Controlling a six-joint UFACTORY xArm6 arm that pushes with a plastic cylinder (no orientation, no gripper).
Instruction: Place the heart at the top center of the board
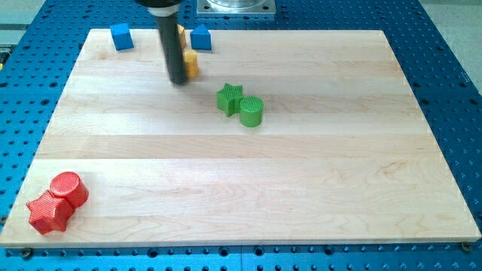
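My tip rests on the board near the top, left of centre. A yellow block sits right against the rod's right side, partly hidden by it; I cannot make out its shape. A second yellow block peeks out behind the rod near the top edge, mostly hidden. I cannot tell which of them is the heart.
A blue cube is at the top left and another blue block just right of the rod. A green star touches a green cylinder near the centre. A red cylinder and a red star sit at the bottom left.
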